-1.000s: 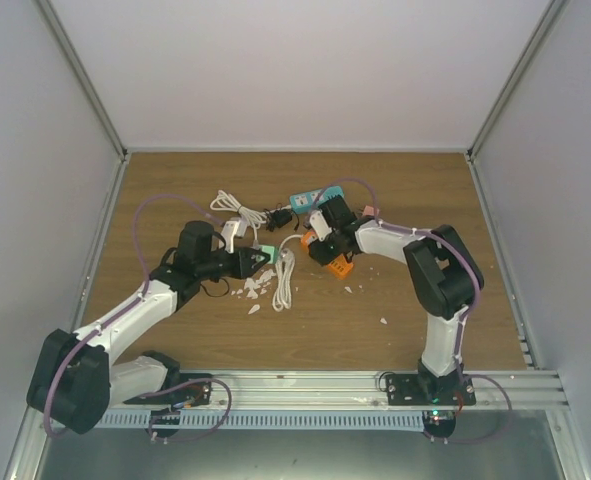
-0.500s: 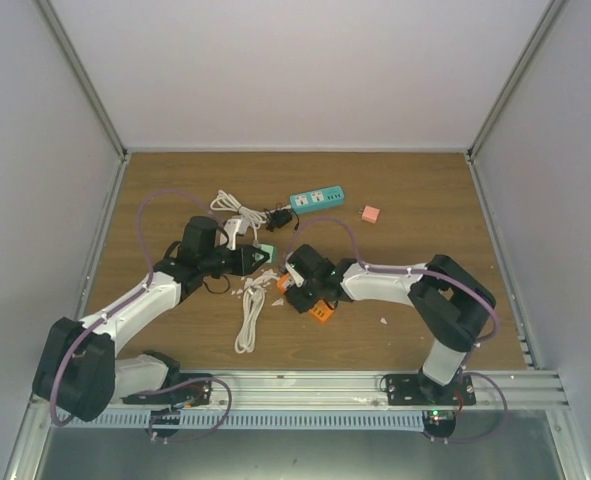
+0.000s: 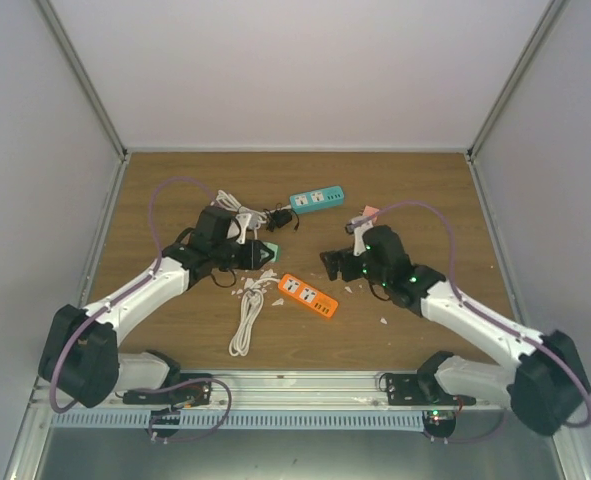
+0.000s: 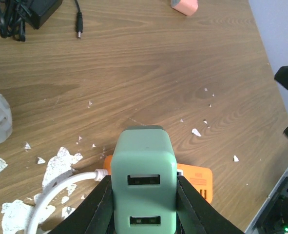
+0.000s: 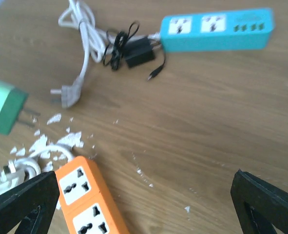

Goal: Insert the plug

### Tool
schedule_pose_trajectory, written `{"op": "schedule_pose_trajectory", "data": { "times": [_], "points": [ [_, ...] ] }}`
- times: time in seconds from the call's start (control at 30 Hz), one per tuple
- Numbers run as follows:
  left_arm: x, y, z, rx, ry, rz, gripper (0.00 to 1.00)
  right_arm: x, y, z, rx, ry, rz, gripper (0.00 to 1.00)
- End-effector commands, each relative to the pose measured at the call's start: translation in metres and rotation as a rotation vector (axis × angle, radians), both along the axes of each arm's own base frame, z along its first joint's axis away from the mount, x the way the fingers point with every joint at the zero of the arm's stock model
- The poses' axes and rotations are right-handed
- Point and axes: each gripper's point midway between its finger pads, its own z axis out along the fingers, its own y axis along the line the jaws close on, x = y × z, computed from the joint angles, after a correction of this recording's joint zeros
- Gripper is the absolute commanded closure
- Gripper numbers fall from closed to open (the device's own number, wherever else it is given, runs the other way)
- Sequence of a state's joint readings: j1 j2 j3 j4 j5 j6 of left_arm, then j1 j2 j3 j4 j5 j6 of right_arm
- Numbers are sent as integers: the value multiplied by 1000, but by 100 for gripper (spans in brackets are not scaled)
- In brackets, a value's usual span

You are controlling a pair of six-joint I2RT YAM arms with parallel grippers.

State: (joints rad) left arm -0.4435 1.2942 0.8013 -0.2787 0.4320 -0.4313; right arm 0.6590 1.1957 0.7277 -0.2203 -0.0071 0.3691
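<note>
Left of centre, the left pincer (image 3: 252, 255) is pinching the green plug (image 3: 266, 252); the right pincer (image 3: 335, 265) is hanging spread.

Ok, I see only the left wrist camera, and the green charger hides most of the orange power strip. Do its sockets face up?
Observer: Yes, the orange power strip lies flat, sockets up.
Operator: Can you see the charger's prongs?
Observer: Yes, two prongs stick out of the green charger, at its front end.
Operator: And the right gripper?
Observer: The right gripper is open, holds nothing, and hangs right of the strip.
</note>
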Motion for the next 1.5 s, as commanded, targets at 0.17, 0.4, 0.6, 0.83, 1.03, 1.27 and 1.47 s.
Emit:
{"op": "schedule_pose_trajectory", "data": {
  "times": [0.17, 0.4, 0.6, 0.83, 1.03, 1.27, 1.47],
  "points": [
    [-23, -22, 27, -54, 99, -60, 100, 10, -86, -19, -38, -18, -429, 0],
    [-21, -54, 36, 59, 53, -167, 100, 3, -102, -27, -99, -29, -457, 0],
    [-10, -89, 32, 311, -222, -353, 100, -9, -90, -16, 36, -88, -377, 1],
    [-42, -121, 45, 340, -655, -761, 100, -22, -103, 6, 97, -164, -395, 1],
    [-93, -108, 39, 348, -1024, -1167, 100, -31, -95, 24, 181, -211, -333, 0],
    [-63, -113, 31, 485, -861, -1289, 100, -38, -78, 22, 202, -193, -228, 1],
    [-42, -93, -5, 638, -684, -1274, 100, -58, -47, 34, 283, -224, 5, 1]
  ]
}}
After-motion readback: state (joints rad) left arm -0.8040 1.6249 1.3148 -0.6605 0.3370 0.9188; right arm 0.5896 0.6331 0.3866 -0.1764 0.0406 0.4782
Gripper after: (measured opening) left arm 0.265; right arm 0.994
